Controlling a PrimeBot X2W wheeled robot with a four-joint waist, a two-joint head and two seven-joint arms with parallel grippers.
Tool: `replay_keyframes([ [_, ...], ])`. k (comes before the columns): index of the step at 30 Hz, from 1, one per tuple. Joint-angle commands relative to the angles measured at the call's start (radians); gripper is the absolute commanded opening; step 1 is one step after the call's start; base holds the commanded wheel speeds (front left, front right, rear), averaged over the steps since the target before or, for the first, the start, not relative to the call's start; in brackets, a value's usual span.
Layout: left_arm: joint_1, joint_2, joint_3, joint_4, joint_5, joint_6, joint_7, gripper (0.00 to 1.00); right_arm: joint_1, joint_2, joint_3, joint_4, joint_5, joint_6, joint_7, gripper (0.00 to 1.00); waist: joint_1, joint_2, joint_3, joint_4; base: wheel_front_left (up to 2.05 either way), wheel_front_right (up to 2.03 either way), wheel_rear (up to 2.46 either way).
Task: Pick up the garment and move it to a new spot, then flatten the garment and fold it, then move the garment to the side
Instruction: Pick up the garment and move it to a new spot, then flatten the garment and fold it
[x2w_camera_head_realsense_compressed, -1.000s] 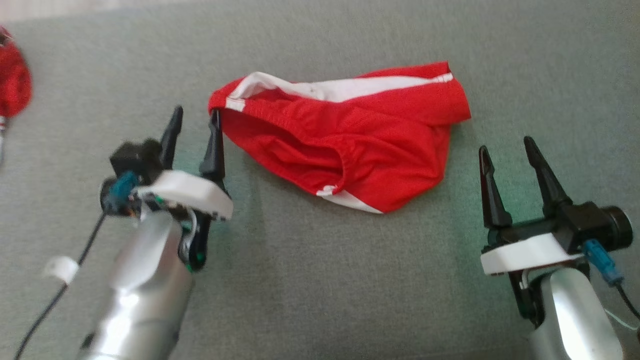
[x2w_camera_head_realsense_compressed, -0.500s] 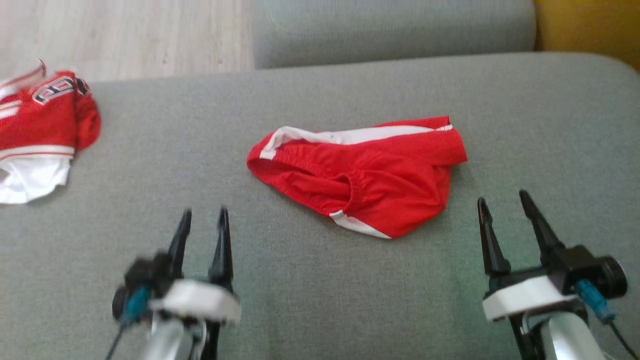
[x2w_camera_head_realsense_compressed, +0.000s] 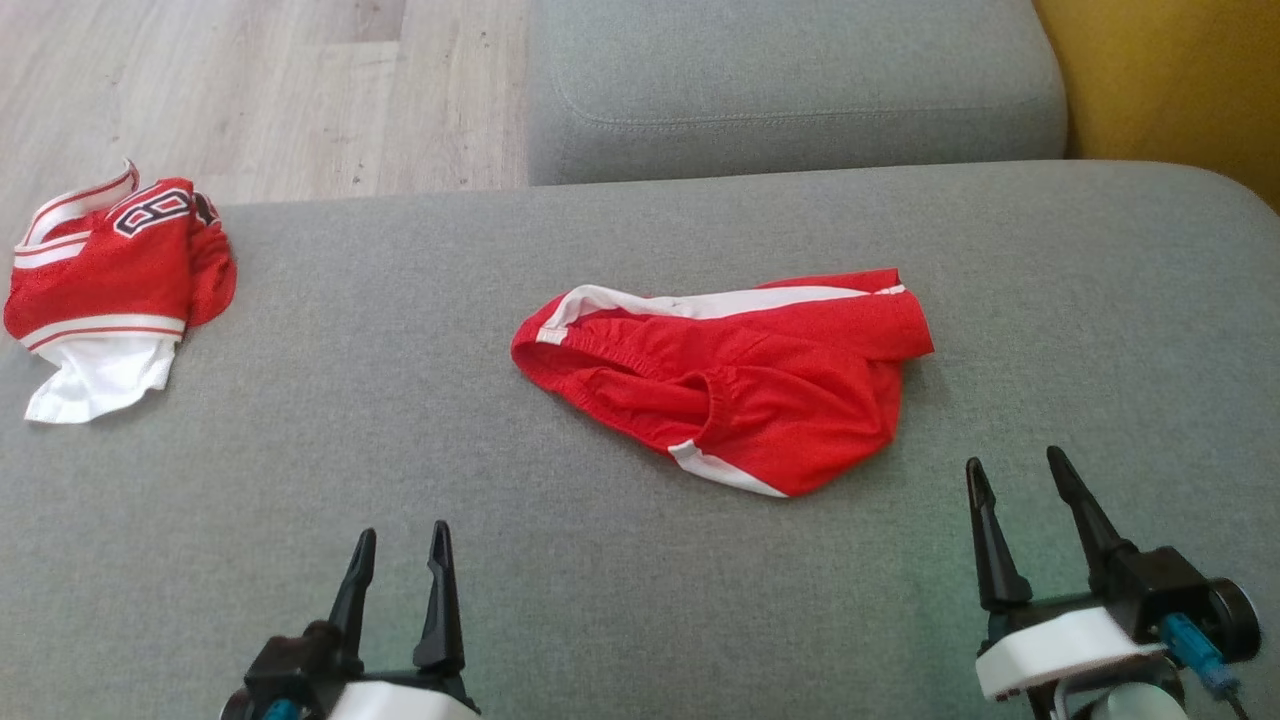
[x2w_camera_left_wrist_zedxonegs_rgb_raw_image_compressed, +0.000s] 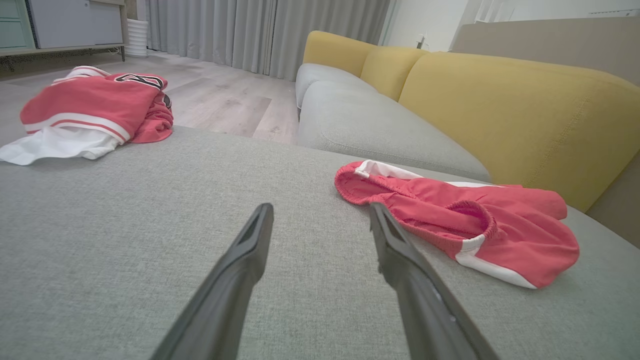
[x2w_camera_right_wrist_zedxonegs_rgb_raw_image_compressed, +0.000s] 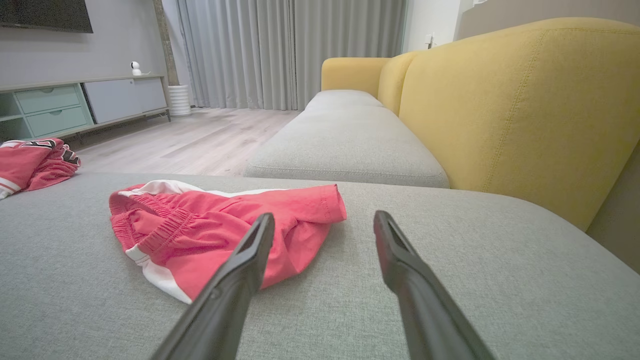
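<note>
The garment (x2w_camera_head_realsense_compressed: 740, 375) is a pair of red shorts with white side stripes, lying crumpled in the middle of the grey cushion (x2w_camera_head_realsense_compressed: 400, 470). It also shows in the left wrist view (x2w_camera_left_wrist_zedxonegs_rgb_raw_image_compressed: 465, 220) and the right wrist view (x2w_camera_right_wrist_zedxonegs_rgb_raw_image_compressed: 215, 230). My left gripper (x2w_camera_head_realsense_compressed: 400, 545) stands open near the front edge, well to the lower left of the shorts, with nothing between its fingers. My right gripper (x2w_camera_head_realsense_compressed: 1015, 475) is open too, just below and right of the shorts' right end, holding nothing. Both are apart from the cloth.
A second red and white garment (x2w_camera_head_realsense_compressed: 110, 290) with a printed number lies bunched at the cushion's far left edge. Behind are another grey seat cushion (x2w_camera_head_realsense_compressed: 790, 90), the yellow sofa back (x2w_camera_head_realsense_compressed: 1170, 80) and wooden floor (x2w_camera_head_realsense_compressed: 230, 90).
The left gripper has drawn back from the shorts' left end toward the front edge. The camera has tilted up, bringing the floor, far cushion and second garment into view. The shorts lie unmoved.
</note>
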Motion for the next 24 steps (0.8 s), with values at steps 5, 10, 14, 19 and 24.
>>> replay_keyframes([
  [5, -0.019, 0.005, 0.039, -0.036, 0.013, 0.004, -0.010, 1.00, -0.016, -0.004, 0.019, -0.021, 0.013, -0.001, -0.011, 1.00, 0.0001, -0.0001, -0.007, 0.005, 0.00, 0.00, 0.00],
  [10, -0.018, 0.006, 0.034, -0.032, 0.011, 0.005, -0.009, 1.00, -0.016, -0.004, 0.024, -0.020, 0.014, -0.001, -0.011, 1.00, 0.0001, -0.0001, -0.006, 0.008, 0.00, 0.00, 0.00],
  [14, -0.019, 0.010, 0.033, -0.031, 0.008, 0.006, -0.007, 1.00, -0.016, -0.004, 0.026, -0.020, 0.013, -0.001, -0.011, 1.00, 0.0001, -0.0001, -0.003, 0.011, 0.00, 0.00, 0.00],
  [19, -0.021, 0.013, 0.030, -0.033, 0.009, 0.013, -0.005, 1.00, -0.019, -0.004, 0.024, -0.019, 0.012, -0.001, -0.011, 1.00, 0.0001, -0.0001, 0.002, 0.013, 0.00, 0.00, 0.00],
  [24, -0.022, 0.017, 0.027, -0.037, 0.009, 0.017, -0.003, 1.00, -0.021, -0.004, 0.024, -0.020, 0.011, -0.001, -0.011, 1.00, 0.0001, -0.0001, 0.006, 0.015, 0.00, 0.00, 0.00],
])
